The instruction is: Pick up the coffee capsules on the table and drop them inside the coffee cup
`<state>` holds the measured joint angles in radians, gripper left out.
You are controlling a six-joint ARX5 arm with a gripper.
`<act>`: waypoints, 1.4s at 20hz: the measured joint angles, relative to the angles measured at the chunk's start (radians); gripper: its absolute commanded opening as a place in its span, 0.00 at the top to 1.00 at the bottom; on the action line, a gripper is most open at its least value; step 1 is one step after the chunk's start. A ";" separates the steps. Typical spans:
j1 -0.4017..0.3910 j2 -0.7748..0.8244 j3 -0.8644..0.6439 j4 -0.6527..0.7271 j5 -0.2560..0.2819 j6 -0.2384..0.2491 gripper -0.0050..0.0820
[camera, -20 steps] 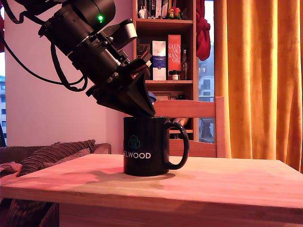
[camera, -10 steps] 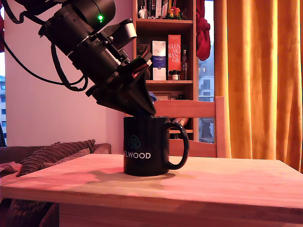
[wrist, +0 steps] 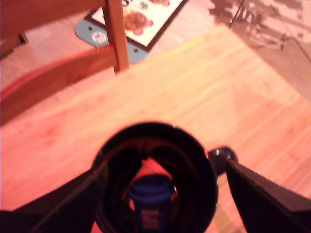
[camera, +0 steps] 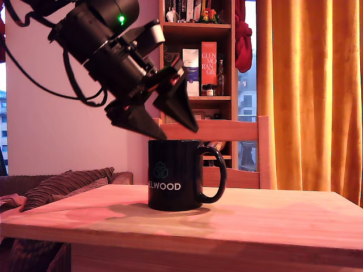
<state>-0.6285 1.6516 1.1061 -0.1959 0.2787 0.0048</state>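
Wrist view: dark blue capsule point(wrist: 150, 191) lay inside coffee cup point(wrist: 194, 160), directly under gripper point(wrist: 163, 194) | jaws spread wide, empty, above the rim | cup mid-surface point(camera: 272, 218) | no other capsule visible.

A wooden chair point(camera: 227, 131) stands as the landmark; directly behind its backrest rises a dark bookshelf point(camera: 197, 34) holding a red box point(camera: 209, 62), a white-and-blue box point(camera: 190, 72) just beside it and a small bottle point(camera: 220, 77) on the same shelf. To the chair's side toward the exterior view's right hang orange curtains point(camera: 309, 96), with a red cloth point(camera: 243, 35) dangling above the chair between shelf and curtain. Well off from the chair toward the exterior view's left lies a striped cushion point(camera: 62, 187) on a sofa, and in the wrist view a patterned mat point(wrist: 138, 22) lies on the floor beneath the chair's leg.
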 measured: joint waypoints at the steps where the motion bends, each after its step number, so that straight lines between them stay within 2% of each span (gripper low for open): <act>1: 0.000 0.000 0.003 -0.007 0.000 0.000 0.35; 2: 0.000 -0.001 0.003 -0.016 0.000 -0.018 0.52; 4: 0.000 -0.011 0.003 -0.035 0.000 -0.022 0.94; 6: 0.000 -0.048 0.003 -0.035 0.000 -0.022 0.97; 11: 0.000 -0.210 0.003 -0.033 0.000 -0.028 0.97; 15: 0.015 -0.272 -0.006 -0.038 0.000 -0.028 0.97; 16: 0.022 -0.289 -0.023 -0.027 0.000 0.005 0.97; 22: 0.050 -0.348 -0.070 -0.014 0.003 0.006 0.97; 25: 0.079 -0.350 -0.073 -0.021 0.007 0.008 0.97; 28: 0.157 -0.388 -0.139 0.003 0.011 0.008 0.97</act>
<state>-0.4717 1.2640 0.9672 -0.1928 0.2897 0.0132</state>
